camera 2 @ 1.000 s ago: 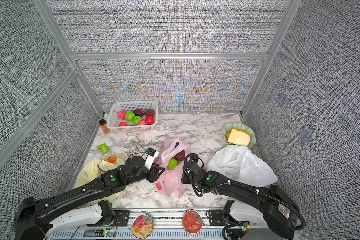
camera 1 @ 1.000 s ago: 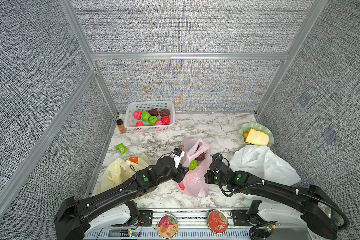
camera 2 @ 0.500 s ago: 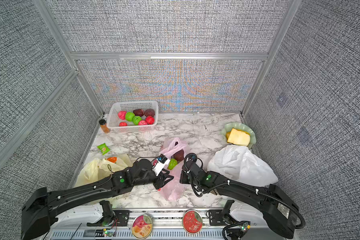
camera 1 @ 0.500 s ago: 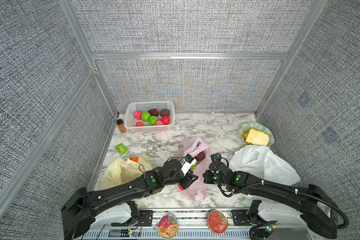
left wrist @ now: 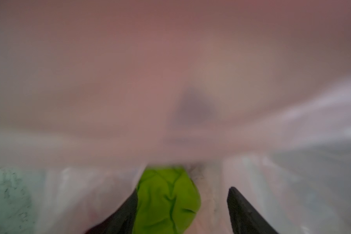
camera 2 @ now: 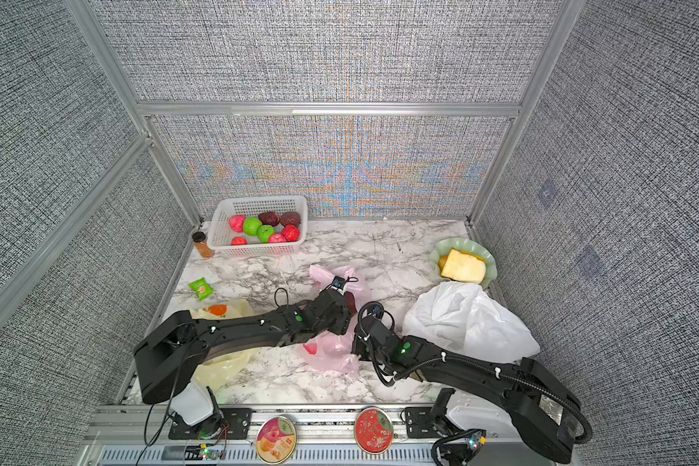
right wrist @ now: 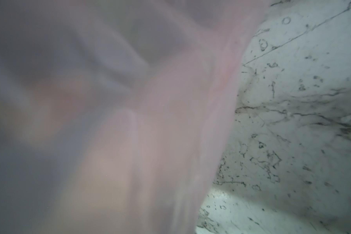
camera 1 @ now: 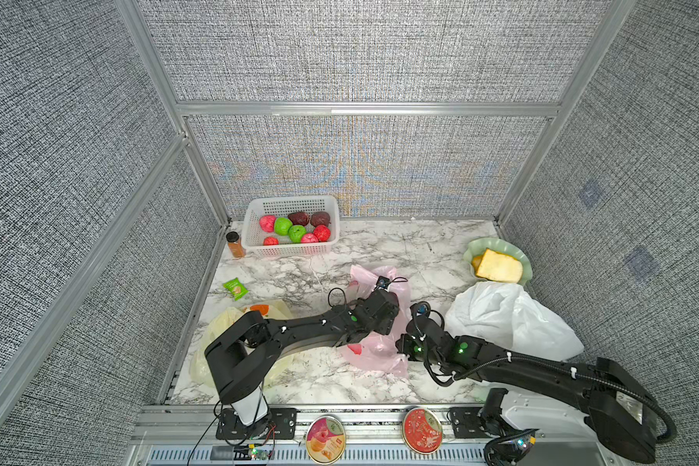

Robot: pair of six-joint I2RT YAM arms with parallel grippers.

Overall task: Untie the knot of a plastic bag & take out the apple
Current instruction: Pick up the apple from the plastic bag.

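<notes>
Left claw (left wrist: 182, 190) is down inside the pink plastic bag (camera 1: 374, 357). Both top views show only its wrist, with the tips hidden. Its wrist view is mostly blurred pink film against the lens. Two black fingers (left wrist: 245, 210), cut off at the frame edge, are spread wide. A wrinkly green apple (left wrist: 166, 198) sits between them, touching one finger with a gap to the other. Right claw (camera 1: 399, 352) is at the bag's side, tips buried under thin crumpled film. It's closed, but whether it pinches film can't be told. Its wrist view shows smeared translucent pink over the veined marble surface (right wrist: 292, 121).
</notes>
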